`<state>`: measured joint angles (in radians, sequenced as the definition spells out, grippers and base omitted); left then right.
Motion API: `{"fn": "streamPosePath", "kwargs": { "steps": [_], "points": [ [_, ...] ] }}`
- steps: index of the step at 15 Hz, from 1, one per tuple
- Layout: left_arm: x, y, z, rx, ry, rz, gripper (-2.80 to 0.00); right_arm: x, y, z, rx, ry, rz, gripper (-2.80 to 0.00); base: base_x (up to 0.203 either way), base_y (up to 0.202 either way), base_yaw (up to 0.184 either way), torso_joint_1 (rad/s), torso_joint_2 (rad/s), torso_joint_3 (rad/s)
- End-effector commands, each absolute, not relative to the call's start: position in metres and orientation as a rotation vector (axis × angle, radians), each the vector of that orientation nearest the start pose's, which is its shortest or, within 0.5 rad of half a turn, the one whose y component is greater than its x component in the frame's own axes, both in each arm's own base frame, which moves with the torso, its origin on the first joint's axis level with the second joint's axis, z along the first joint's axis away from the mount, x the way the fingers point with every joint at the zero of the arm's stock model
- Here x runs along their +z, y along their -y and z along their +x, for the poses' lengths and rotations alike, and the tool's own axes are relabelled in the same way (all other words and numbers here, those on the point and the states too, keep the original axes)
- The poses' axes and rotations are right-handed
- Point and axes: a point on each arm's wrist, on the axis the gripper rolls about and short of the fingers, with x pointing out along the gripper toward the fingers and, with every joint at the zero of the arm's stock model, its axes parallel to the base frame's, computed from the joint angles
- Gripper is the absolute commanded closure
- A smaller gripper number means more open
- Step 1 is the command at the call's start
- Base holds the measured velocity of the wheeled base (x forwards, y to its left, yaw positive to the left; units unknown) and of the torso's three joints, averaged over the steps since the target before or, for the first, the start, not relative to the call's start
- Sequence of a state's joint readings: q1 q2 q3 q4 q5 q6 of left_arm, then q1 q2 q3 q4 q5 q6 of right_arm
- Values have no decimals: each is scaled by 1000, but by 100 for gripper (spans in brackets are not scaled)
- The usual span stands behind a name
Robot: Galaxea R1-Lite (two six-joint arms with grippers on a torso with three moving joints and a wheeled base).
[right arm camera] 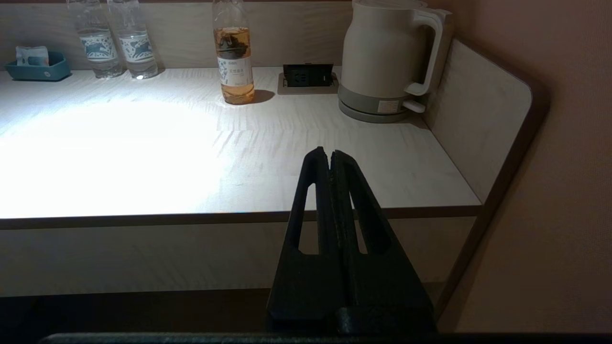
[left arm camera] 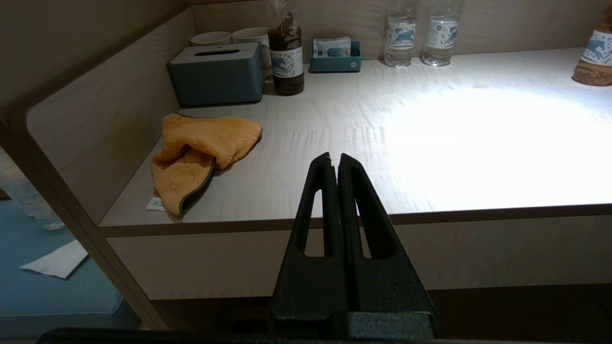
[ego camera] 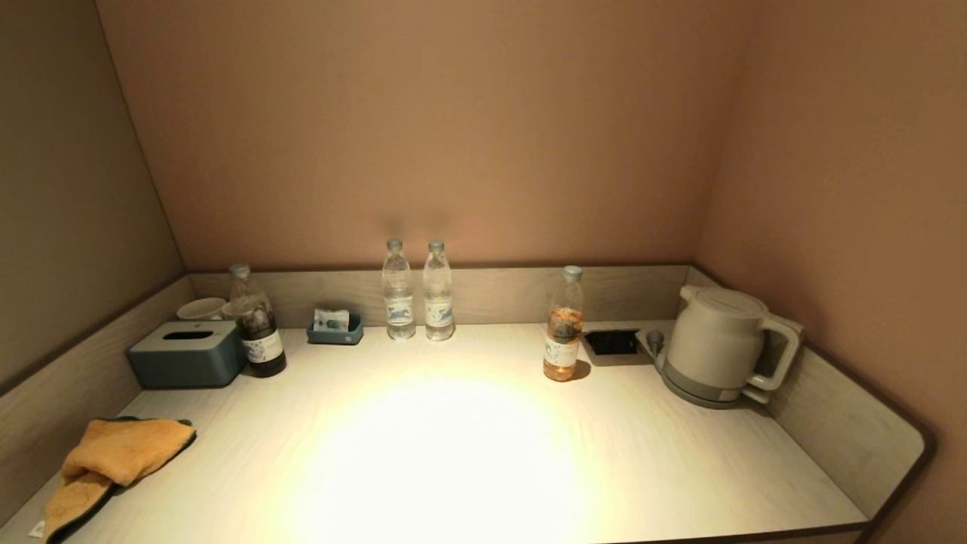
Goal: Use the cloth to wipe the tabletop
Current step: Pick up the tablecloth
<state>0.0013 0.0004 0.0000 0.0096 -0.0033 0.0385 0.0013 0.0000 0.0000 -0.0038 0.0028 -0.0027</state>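
Lying crumpled at 8 o'clock on the counter [ego camera: 468, 453], the cloth [ego camera: 113, 457] was untouched; left gripper [left arm camera: 334, 160] and right gripper [right arm camera: 324, 155] hung off the front edge, fingers pressed together.

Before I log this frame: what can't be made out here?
- Tabletop middle: glare washes out the surface in every view.
- Mugs: mostly hidden behind the tissue box in the head view.
- Left gripper and right gripper: outside the head view.
- Cloth: cut off by the head view's bottom edge.
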Motion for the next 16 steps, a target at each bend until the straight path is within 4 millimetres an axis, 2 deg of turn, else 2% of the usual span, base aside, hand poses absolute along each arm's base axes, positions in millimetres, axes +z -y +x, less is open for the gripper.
{"fn": "streamPosePath", "kwargs": {
  "steps": [1, 3, 5, 7, 8, 10, 12, 14, 16],
  "points": [
    [75, 0, -23, 0, -9, 40, 0, 76, 0, -23, 5, 5, -3, 0, 0, 0, 0, 0, 0, 0],
    [78, 0, -24, 0, 1, 40, 0, 76, 0, -23, 5, 5, -3, 0, 0, 0, 0, 0, 0, 0],
    [93, 0, -29, 1, 41, 39, 0, 76, 0, -23, 5, 5, -3, 0, 0, 0, 0, 0, 0, 0],
    [95, 0, -30, 0, 10, 33, 0, 76, 0, -23, 5, 5, -3, 0, 0, 0, 0, 0, 0, 0],
    [104, 0, -31, 0, -29, 27, 0, 76, 0, -23, 5, 5, -3, 0, 0, 0, 0, 0, 0, 0],
    [138, 0, -29, 16, -81, -50, 0, 76, 0, -23, 5, 5, -3, 0, 0, 0, 0, 0, 0, 0],
    [175, -1, 0, 79, -229, -136, 0, 76, 0, -23, 5, 5, -3, 0, 0, 0, 0, 0, 0, 0],
    [199, -3, 64, 193, -469, -199, 0, 76, 0, -23, 5, 5, -3, 0, 0, 0, 0, 0, 0, 0],
    [203, -7, 133, 328, -652, -235, 0, 76, 0, -23, 5, 5, -3, 0, 0, 0, 0, 0, 0, 0]
  ]
}}
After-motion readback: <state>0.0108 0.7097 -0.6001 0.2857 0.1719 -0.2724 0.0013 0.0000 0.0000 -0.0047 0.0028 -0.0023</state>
